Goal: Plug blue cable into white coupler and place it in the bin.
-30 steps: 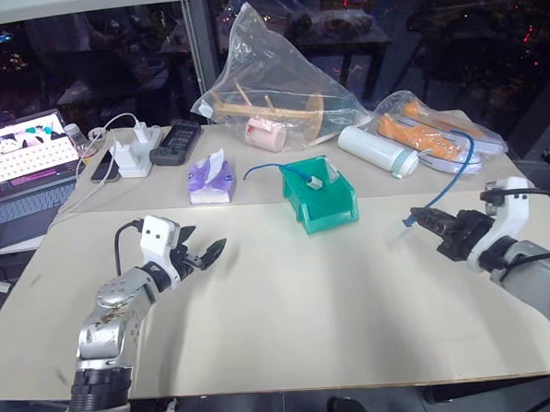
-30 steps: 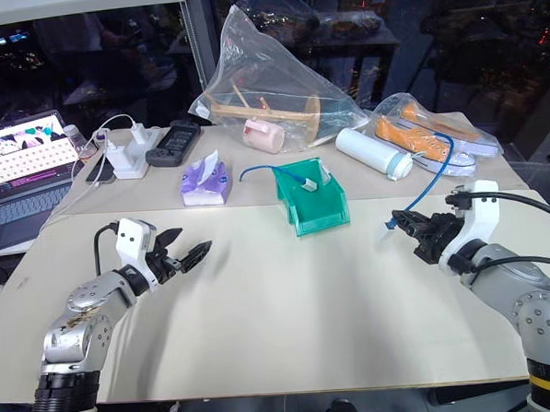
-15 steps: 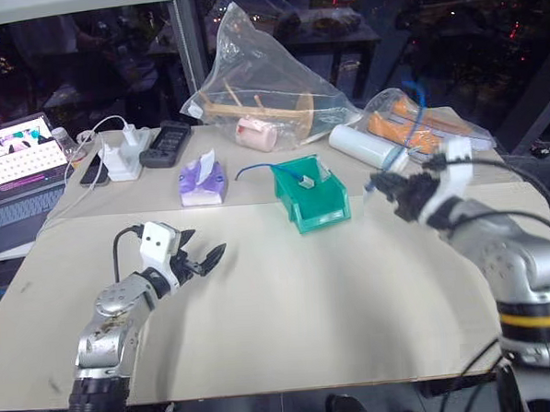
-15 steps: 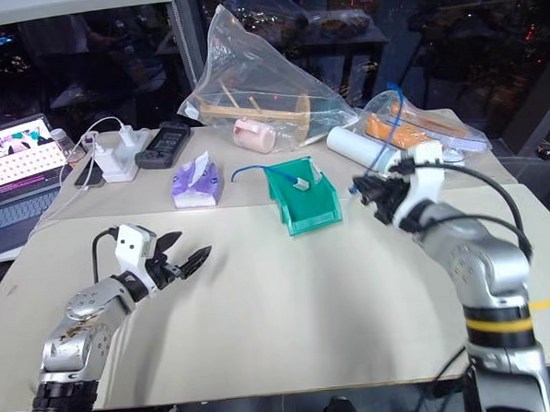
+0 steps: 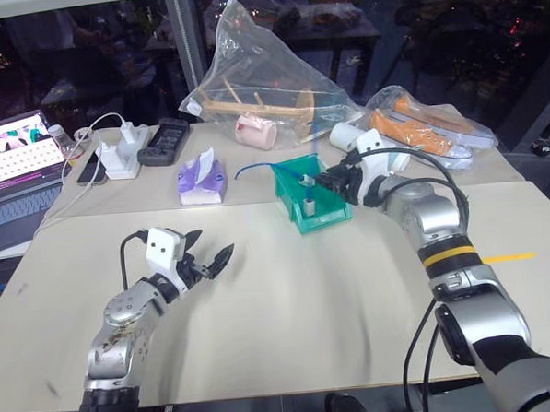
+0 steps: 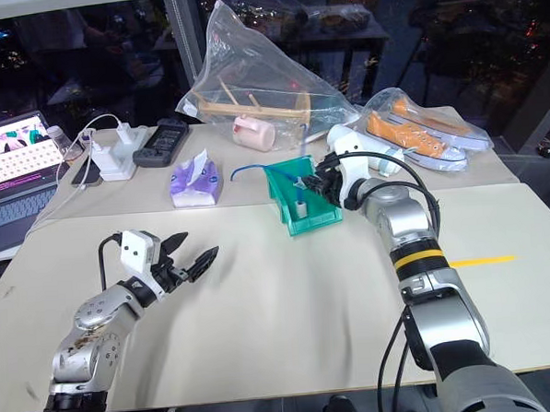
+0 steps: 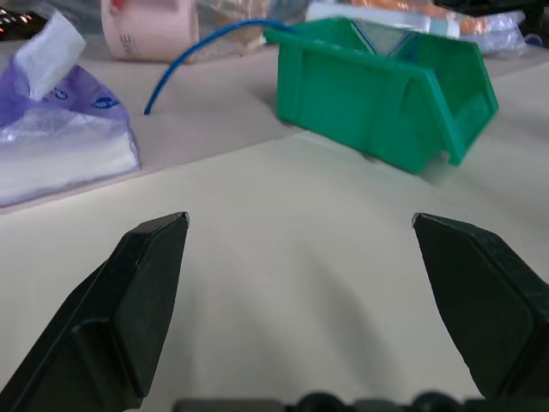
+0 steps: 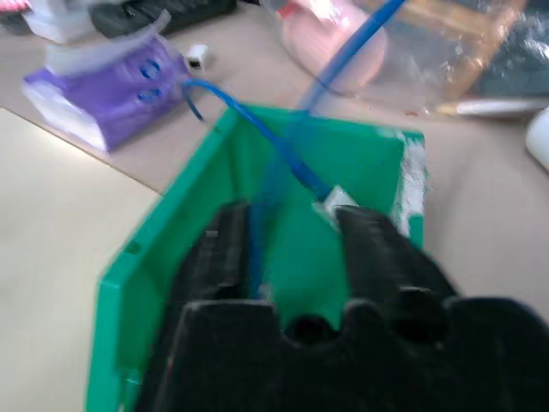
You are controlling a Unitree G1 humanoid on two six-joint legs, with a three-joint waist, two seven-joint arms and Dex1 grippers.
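Fingers of the right gripper (image 8: 287, 257) stand apart over the bin (image 5: 326, 210), blue cable (image 8: 283, 163) between them; left gripper (image 5: 213, 262) gapes above the beige table (image 5: 308, 306), dark windows behind.

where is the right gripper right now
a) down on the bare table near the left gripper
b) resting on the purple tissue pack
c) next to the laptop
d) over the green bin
d: the right gripper reaches over the bin, and its wrist view looks straight down into the bin with the blue cable between its open fingers.
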